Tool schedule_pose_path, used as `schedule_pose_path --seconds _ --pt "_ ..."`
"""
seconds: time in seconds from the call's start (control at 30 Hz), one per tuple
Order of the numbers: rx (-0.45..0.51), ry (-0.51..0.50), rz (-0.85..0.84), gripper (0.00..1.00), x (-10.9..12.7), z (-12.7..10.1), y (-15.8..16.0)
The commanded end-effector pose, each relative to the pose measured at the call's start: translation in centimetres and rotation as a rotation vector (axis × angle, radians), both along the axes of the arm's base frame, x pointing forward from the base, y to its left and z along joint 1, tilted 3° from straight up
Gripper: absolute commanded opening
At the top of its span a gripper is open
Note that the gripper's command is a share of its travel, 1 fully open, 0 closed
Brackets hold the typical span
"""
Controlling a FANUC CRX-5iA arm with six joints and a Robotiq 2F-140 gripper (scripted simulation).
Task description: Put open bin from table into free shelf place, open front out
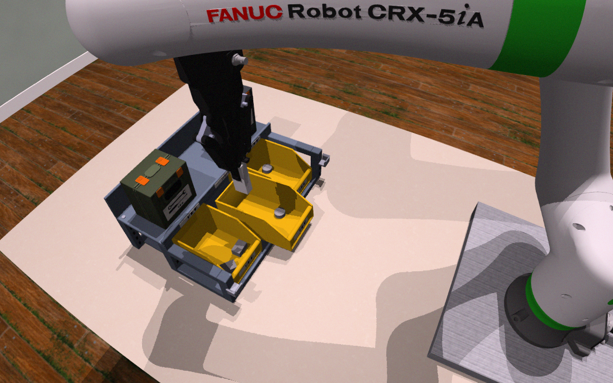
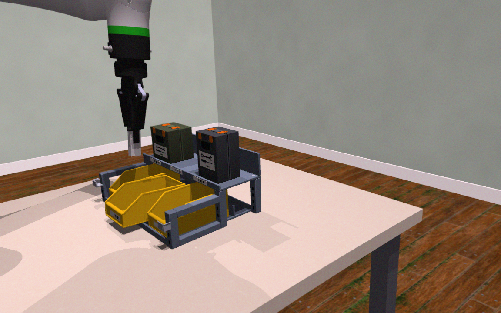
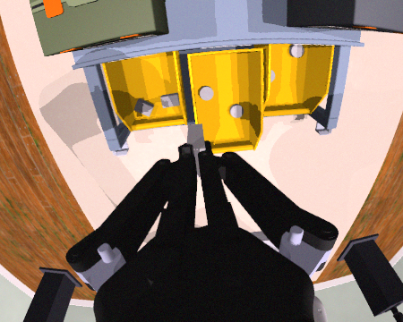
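- Gripper (image 2: 134,149) hung pointing straight down in the upper left of the exterior view, well above the shelf (image 2: 255,182). Fingers were pressed together with nothing between them.
- Middle bin (image 1: 270,209), yellow, sat in the gap between the two other yellow bins, centre left of the top view. It stuck out further toward the table's open side than its neighbours.
- In the exterior view the middle bin (image 2: 143,200) was tilted, with its front edge higher than its rear and overhanging the shelf front. Whether its rear end rested under the upper board could not be told.
- Two round grey parts (image 3: 205,92) lay inside the middle bin in the wrist view.
- Near bin (image 1: 213,235) held small grey parts; far bin (image 1: 280,161) held two round grey parts. Both sat in the shelf behind its front rail, open fronts out.
- Green box (image 1: 158,185) stood on the upper board at the left of the top view. Black box (image 2: 218,153) stood beside it in the exterior view.
- Fingertips (image 1: 241,183) lined up over the rear wall of the middle bin in the top view; the exterior view showed them high above it.
- Table (image 2: 342,210) carried the shelf; the arm's base plate (image 1: 478,223) lay at lower right of the top view.
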State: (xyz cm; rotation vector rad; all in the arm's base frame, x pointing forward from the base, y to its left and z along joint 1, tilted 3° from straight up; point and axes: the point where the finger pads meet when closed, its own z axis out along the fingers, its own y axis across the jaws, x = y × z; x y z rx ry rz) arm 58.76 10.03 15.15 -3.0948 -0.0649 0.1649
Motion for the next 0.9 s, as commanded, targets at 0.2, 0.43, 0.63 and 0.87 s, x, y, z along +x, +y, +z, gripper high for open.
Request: schedule_pose_path --seconds 0.2,0.43,0.63,0.87 --pt "0.002 -0.002 0.016 0.0 -0.1 0.0 0.0" --pt "0.027 -0.026 0.266 0.0 -1.9 -0.1 -0.8" --pt "0.038 -0.037 0.382 0.0 -2.7 -0.1 -1.2" --pt "0.059 -0.061 0.634 0.0 -4.7 -0.4 -2.0"
